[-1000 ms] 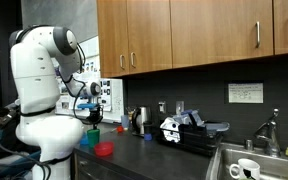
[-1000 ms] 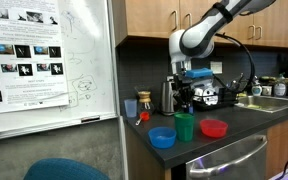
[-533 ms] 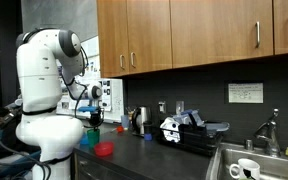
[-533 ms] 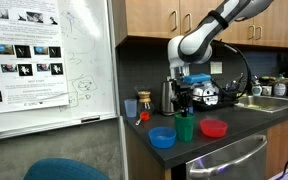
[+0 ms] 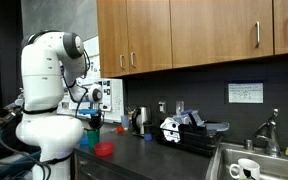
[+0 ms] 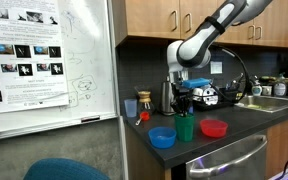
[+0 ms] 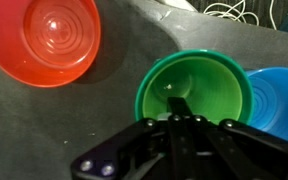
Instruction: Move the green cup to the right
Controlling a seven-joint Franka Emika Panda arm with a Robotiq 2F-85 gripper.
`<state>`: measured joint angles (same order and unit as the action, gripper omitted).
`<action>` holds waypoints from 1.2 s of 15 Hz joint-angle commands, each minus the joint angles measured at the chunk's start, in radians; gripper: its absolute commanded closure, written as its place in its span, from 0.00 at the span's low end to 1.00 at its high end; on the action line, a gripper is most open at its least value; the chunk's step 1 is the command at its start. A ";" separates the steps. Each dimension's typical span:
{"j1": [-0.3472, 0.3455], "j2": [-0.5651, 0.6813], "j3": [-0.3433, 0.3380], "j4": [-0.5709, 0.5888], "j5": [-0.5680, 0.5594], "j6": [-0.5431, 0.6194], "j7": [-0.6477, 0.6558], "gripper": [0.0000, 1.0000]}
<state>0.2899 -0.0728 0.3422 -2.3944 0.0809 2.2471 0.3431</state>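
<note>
Both exterior views are small and soft, with fine detail lost. Indoor light falls from overhead. The white arm (image 5: 46, 85) and whiteboard (image 6: 49, 60) read bright; the backsplash (image 5: 184, 100) reads dim. In the wrist view the red bowl (image 7: 44, 40) carries ringed glare. The green cup (image 7: 194, 90) is evenly lit with a shaded interior. The gripper (image 7: 184, 118) is dark and out of focus. The counter (image 7: 119, 75) is dull.

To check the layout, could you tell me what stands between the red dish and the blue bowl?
The green cup stands between the red dish and the blue bowl, as an exterior view and the wrist view show.
</note>
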 commanded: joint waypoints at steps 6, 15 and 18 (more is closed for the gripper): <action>0.005 0.010 -0.006 0.007 -0.011 0.009 0.001 0.35; 0.007 -0.012 -0.004 0.005 -0.013 -0.019 0.014 0.21; 0.008 -0.031 -0.003 0.012 -0.012 -0.054 0.021 0.21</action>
<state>0.2915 -0.0717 0.3422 -2.3919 0.0808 2.2414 0.3441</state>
